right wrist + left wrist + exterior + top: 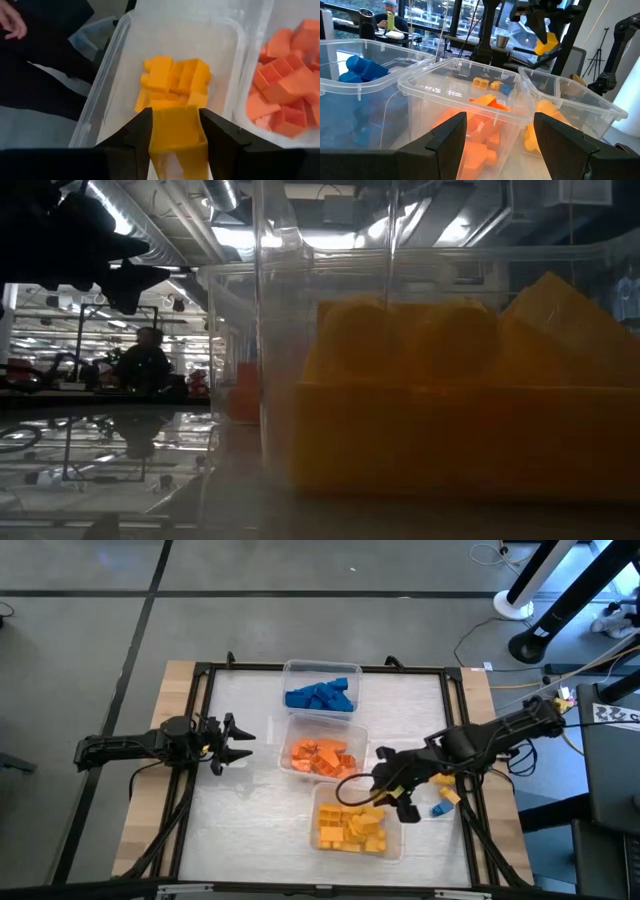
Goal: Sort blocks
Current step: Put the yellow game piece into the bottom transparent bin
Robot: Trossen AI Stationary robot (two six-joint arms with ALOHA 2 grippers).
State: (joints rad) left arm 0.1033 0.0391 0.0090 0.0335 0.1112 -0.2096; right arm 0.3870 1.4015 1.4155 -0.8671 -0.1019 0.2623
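Left gripper (238,743): waiting over the tabletop (250,830), its fingers (450,137) spread wide with nothing between them. The tubs stand just ahead of the fingertips.

Blue tub (322,688): ahead of the left fingers and off to one side; it holds a heap of blue blocks (320,696) and nothing of another colour that I can see.

Orange tub (323,750): straight in front of the left fingers; the orange blocks (322,757) fill most of its floor.

Yellow tub (358,824): directly under the right fingers; a pile of yellow blocks (172,82) sits in the end farthest from them.

Right gripper (391,792): hanging above the yellow tub, its fingers (135,135) part closed around one yellow block (176,135), which is pinched between them and well clear of the pile below.

Loose blocks (444,802): a blue piece and two yellow pieces lie on the tabletop just behind the right fingers, outside every tub.

Progress: nearly finished, by my reckoning. Three colours sit apart in three tubs; what remains is dropping the held yellow one, then fetching those last three strays.
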